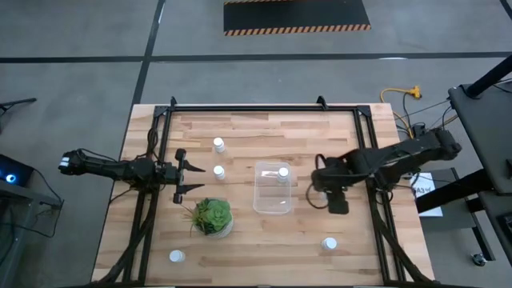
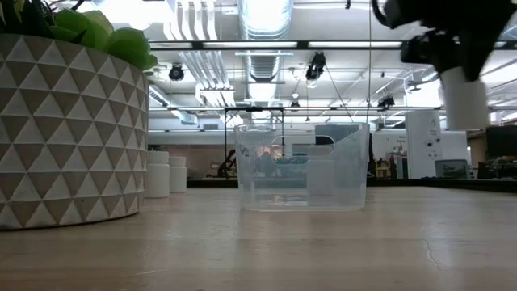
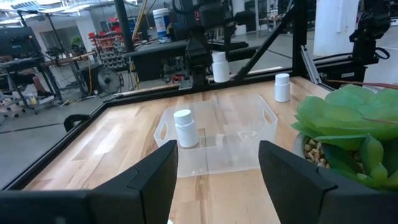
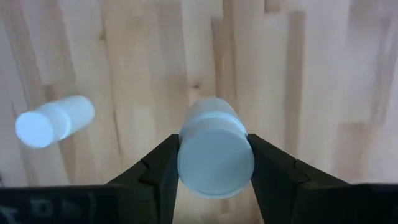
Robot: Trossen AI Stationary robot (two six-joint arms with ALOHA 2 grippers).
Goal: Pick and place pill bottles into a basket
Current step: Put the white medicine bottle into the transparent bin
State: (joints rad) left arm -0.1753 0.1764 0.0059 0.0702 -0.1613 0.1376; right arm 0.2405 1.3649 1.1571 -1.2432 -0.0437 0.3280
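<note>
Inside the basket (image 1: 273, 192) stands one pill bottle (image 1: 282, 173). Beside the basket, the right gripper (image 4: 213, 163) is clamped on a second bottle (image 4: 215, 155), held aloft. Four bottles remain on the table. The left gripper (image 3: 217, 174) waits beside the basket, fingers parted, empty.

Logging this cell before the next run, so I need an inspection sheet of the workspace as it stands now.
Surface: wooden table, inside a black frame.
Job's things: clear basket holds one pill bottle; four more bottles stand on the table, two left of the basket, two near the front edge.
Clutter: potted plant beside the basket.
End effectors: right end effector shut on a held bottle, raised right of the basket; left end effector open, empty, left of the basket.
Cables: yellow cord on the floor.
Surroundings: grey floor, striped mat.
</note>
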